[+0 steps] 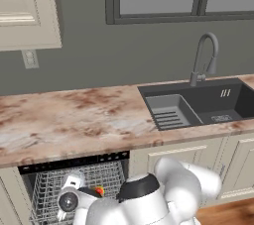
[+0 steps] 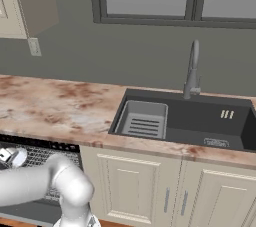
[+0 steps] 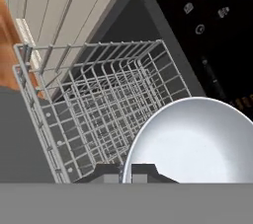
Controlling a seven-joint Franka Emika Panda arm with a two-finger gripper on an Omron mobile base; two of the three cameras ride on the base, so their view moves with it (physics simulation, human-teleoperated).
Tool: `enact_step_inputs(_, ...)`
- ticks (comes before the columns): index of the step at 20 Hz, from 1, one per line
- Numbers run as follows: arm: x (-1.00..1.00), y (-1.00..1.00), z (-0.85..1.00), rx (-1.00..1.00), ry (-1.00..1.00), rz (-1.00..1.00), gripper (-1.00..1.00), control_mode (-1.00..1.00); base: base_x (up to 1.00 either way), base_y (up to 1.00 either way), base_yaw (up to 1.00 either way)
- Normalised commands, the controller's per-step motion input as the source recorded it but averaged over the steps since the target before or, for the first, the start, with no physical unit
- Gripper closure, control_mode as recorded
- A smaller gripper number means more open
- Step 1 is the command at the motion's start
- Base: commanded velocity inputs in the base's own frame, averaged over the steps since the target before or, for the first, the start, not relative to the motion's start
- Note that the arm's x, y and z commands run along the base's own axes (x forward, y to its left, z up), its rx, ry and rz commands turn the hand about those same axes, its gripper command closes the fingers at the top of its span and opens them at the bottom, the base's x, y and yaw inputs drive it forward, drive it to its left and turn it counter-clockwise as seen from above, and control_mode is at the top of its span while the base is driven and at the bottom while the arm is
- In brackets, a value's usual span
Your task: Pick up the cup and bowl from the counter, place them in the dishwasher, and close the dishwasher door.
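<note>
My gripper point(image 3: 125, 172) is shut on the rim of the pale blue-white bowl point(image 3: 197, 141), which hangs tilted over the wire rack point(image 3: 108, 99) of the open dishwasher point(image 1: 74, 162). The arm reaches low in front of the counter point(image 1: 74, 115), with the hand over the rack point(image 1: 47, 184). A small yellow and red-orange thing, apparently the cup point(image 1: 99, 190), sits in the rack, mostly hidden behind my arm. The dark grey dishwasher door point(image 2: 25, 212) lies folded down.
A dark sink basin point(image 1: 208, 101) with a grey faucet point(image 1: 204, 55) is set in the counter to the right. Cream cabinet doors point(image 2: 130, 191) stand beside the dishwasher. The black control strip point(image 3: 207, 25) runs above the rack.
</note>
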Motion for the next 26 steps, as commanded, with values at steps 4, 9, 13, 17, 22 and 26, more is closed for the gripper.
enact_step_inputs(4, 0.1, 0.0, -0.62, 0.03, 0.09, 0.0, 1.0, -1.0, 0.0, 0.0, 0.0)
enact_step_inputs(9, 0.12, 0.0, -0.18, -0.01, -0.01, 0.0, 1.0, -1.0, 0.0, 0.0, 0.0)
enact_step_inputs(13, 0.17, 0.04, -0.37, 0.0, 0.0, 0.0, 1.0, -1.0, 0.0, 0.0, 0.0)
enact_step_inputs(17, 0.27, 0.1, -0.48, 0.0, 0.0, 0.0, 1.0, -1.0, 0.0, 0.0, 0.0)
enact_step_inputs(22, 0.22, 0.17, -0.43, 0.0, 0.0, 0.01, 1.0, -1.0, 0.0, 0.0, 0.0)
enact_step_inputs(26, 0.02, 0.33, -0.57, -0.02, 0.0, 0.03, 1.0, -1.0, 0.0, 0.0, 0.0)
